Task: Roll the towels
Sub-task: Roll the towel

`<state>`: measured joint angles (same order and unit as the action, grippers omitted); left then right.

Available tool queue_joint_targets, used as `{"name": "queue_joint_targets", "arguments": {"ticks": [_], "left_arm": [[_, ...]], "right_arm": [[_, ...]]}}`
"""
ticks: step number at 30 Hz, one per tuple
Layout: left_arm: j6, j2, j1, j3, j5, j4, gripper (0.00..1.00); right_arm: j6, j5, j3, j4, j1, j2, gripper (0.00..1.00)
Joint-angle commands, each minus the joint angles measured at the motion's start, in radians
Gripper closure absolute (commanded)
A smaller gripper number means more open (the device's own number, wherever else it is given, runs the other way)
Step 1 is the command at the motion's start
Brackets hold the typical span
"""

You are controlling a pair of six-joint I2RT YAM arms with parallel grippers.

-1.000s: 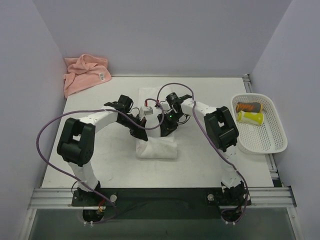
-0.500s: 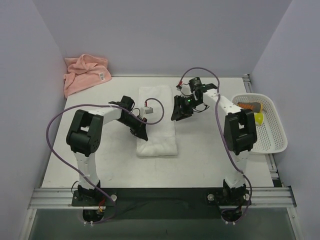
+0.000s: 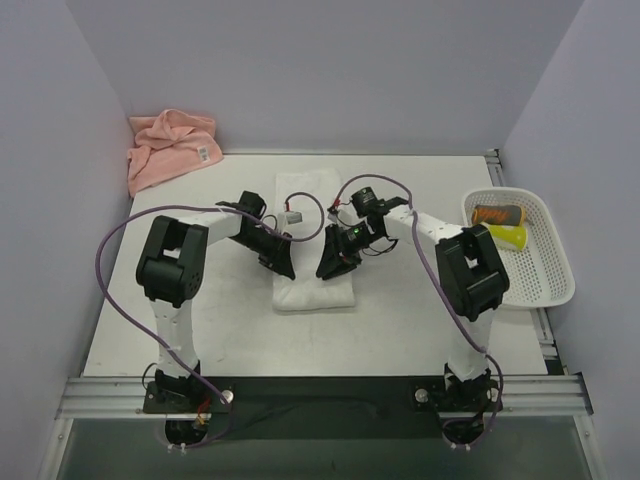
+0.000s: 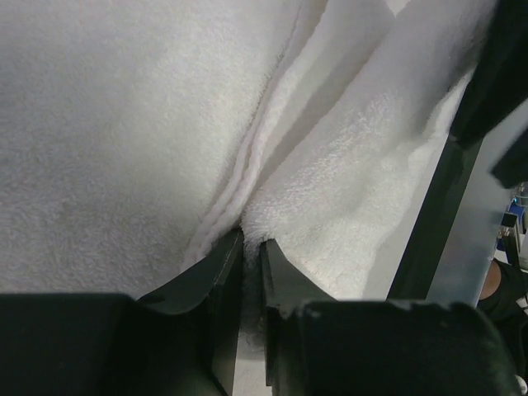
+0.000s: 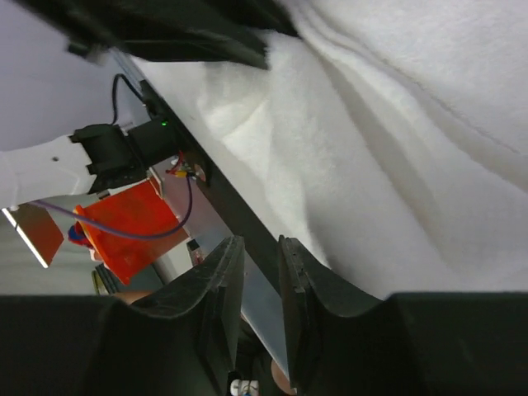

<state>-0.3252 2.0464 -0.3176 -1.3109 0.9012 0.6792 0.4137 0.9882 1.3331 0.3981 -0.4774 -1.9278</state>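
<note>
Rolling the long white terry towel [image 3: 312, 195] seems just beginning: left pincer [image 4: 252, 241] and right pincer [image 5: 260, 245], both narrowly spread, should next pinch its near end.

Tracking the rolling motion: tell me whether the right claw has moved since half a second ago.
Yes. The right claw swung left and nearer, away from the basket, over the white towel.

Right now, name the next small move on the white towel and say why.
The white towel lies mostly flat, with only its near part doubled over. The left jaws sit low and the right jaws higher at that part's two sides, barely parted. Probably best: pinch the doubled part from both sides and turn it over toward the far wall.
</note>
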Motion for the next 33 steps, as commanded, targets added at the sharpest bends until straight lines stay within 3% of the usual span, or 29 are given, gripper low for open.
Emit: {"name": "queue_joint_targets", "arguments": {"ticks": [1, 8, 14, 17, 19, 23, 24, 25, 26, 31, 33], "left_arm": [[-0.026, 0.006, 0.037, -0.021, -0.024, -0.02, 0.73], [-0.155, -0.048, 0.147, -0.004, -0.028, 0.068, 0.55], [-0.316, -0.132, 0.267, 0.002, -0.094, 0.144, 0.54], [-0.396, -0.224, 0.269, 0.028, -0.133, 0.151, 0.53], [-0.414, -0.323, 0.247, 0.067, -0.145, 0.12, 0.42], [-0.457, -0.533, 0.079, 0.223, -0.319, -0.013, 0.31], [-0.471, -0.62, -0.011, 0.266, -0.355, -0.094, 0.26], [-0.495, -0.662, -0.058, 0.307, -0.389, -0.137, 0.13], [-0.511, -0.698, -0.105, 0.393, -0.433, -0.18, 0.11], [-0.594, -0.798, -0.39, 0.53, -0.64, -0.345, 0.08], [-0.601, -0.775, -0.435, 0.558, -0.691, -0.397, 0.08]], "right_arm": [[0.019, -0.072, -0.021, -0.012, 0.011, -0.068, 0.77], [0.002, -0.195, -0.012, 0.034, 0.066, -0.171, 0.78], [-0.036, -0.22, 0.018, 0.064, 0.046, -0.181, 0.78], [-0.058, -0.249, 0.024, 0.074, 0.03, -0.175, 0.79], [-0.072, -0.266, 0.028, 0.082, 0.016, -0.169, 0.79], [-0.078, -0.269, 0.017, 0.087, 0.013, -0.181, 0.78], [-0.081, -0.266, 0.015, 0.087, 0.011, -0.183, 0.78], [-0.082, -0.263, 0.017, 0.088, 0.013, -0.188, 0.78], [-0.084, -0.258, 0.017, 0.088, 0.011, -0.189, 0.77], [-0.082, -0.255, 0.031, 0.096, 0.011, -0.203, 0.74], [-0.084, -0.252, 0.032, 0.1, 0.013, -0.209, 0.73]]}}
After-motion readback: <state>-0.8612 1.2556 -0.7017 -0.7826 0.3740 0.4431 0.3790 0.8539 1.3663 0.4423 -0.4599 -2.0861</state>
